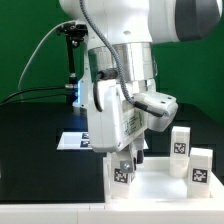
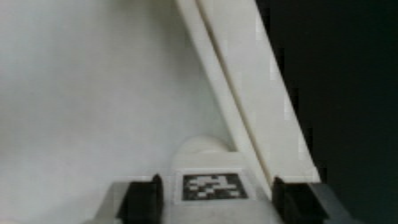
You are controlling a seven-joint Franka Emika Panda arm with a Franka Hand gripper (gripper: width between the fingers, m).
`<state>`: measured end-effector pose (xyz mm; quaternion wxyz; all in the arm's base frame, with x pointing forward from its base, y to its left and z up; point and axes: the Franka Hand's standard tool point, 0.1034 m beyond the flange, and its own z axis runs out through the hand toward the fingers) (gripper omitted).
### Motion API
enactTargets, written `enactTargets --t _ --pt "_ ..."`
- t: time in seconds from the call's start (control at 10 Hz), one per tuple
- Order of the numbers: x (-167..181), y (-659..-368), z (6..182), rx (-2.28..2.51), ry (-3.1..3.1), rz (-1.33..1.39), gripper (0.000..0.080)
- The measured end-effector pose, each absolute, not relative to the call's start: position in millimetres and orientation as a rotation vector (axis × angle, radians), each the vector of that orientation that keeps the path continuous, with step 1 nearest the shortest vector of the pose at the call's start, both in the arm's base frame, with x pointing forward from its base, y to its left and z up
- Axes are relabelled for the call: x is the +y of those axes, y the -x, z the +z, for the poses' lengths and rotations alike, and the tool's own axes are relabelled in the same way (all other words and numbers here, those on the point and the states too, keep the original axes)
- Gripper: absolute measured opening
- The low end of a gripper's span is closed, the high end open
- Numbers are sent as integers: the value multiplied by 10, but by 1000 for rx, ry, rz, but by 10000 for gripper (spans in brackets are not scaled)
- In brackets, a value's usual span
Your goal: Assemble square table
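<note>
Leg in grip: white tag-marked leg [image 2: 214, 186] sits between the end effector [image 2: 214, 200] fingers, clamped at a narrow gap.
Slab: white square tabletop [image 1: 150, 182] lies flat on the black bench [image 1: 35, 140], directly under the held leg.
Spare legs: two more [image 1: 180, 142] [image 1: 201, 168] stand at the exterior view's right.
Marker board: [image 1: 72, 141] behind the arm.

The arm [image 1: 125, 60] consists of glossy white rounded housings joined by grey segments, with a large grey cylindrical joint cover at the upper edge of the exterior view. A white boxy camera unit is mounted at the wrist. The gripper [image 1: 127, 172] has a white body and dark fingers [image 2: 128, 201]. A dark cable runs behind the arm
</note>
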<state>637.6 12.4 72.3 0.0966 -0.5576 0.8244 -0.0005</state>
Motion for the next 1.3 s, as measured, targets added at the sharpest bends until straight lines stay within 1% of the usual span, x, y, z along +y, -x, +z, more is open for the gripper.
enactTargets --t 0.1,0.2,0.3,0.4,0.8,0.9,1.0,1.1,1.2,1.3 --pt "112 -6372 722 2369 1757 -14 362" --pt "69 -6359 723 2222 1942 -37 362" --pt "75 -6358 729 2035 2141 -76 546" --pt "103 -6352 720 1803 2347 -110 628" --pt "88 -6340 704 1452 2597 -148 648" --pt "76 -6344 708 1290 2694 -164 649" --pt "49 -6389 744 854 2903 -207 649" --pt "47 -6400 747 758 2926 -213 649" --pt "48 -6396 738 881 2888 -205 649" --pt "40 -6396 738 870 2894 -207 558"
